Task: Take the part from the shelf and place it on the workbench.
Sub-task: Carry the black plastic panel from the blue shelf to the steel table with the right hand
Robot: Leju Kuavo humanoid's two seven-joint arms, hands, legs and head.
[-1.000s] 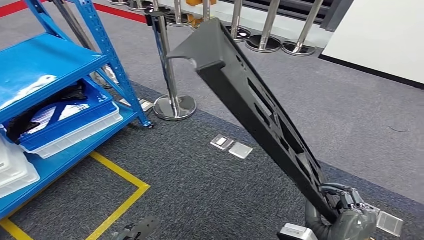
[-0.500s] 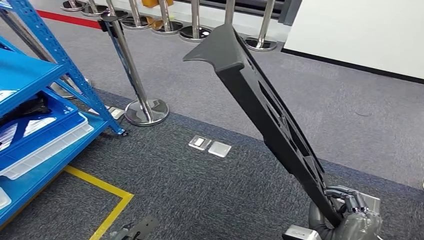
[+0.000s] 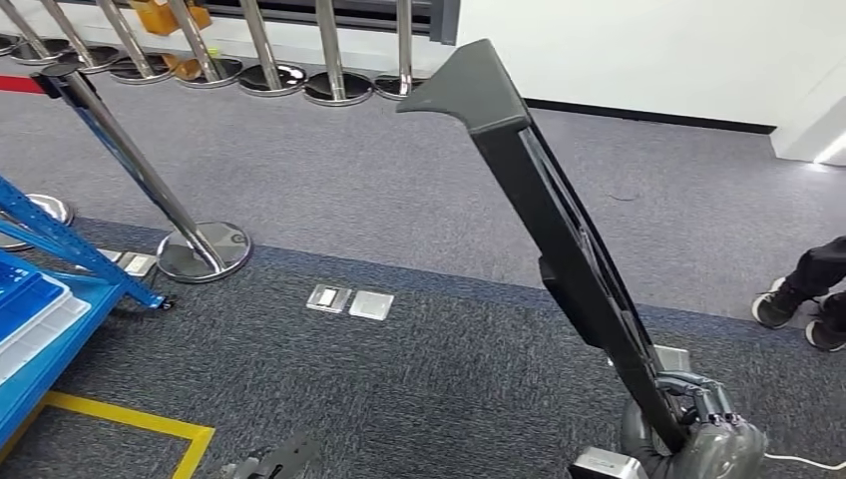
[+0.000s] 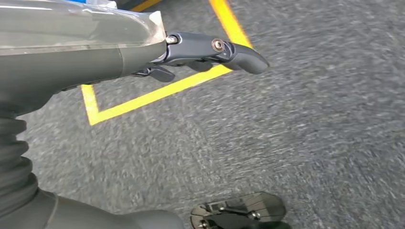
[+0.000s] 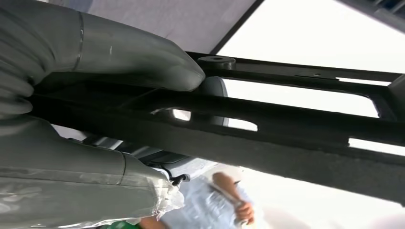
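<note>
The part is a long black slotted frame with a wider angled head. It stands tilted up and to the left over the carpet in the head view. My right hand grips its lower end at the bottom right. In the right wrist view the thick grey thumb lies across the part. My left hand hangs low at the bottom edge, holding nothing. In the left wrist view the left hand has its fingers stretched out over the floor.
A corner of the blue shelf with a blue tray sits at the left edge. A steel stanchion stands beside it, with more along the far wall. Floor plates and a yellow line mark the carpet. A person's shoes are at the right.
The whole view has swung to the right, so the blue shelf has slid almost out at the left and a white wall has come in. The part stays in my right hand.
</note>
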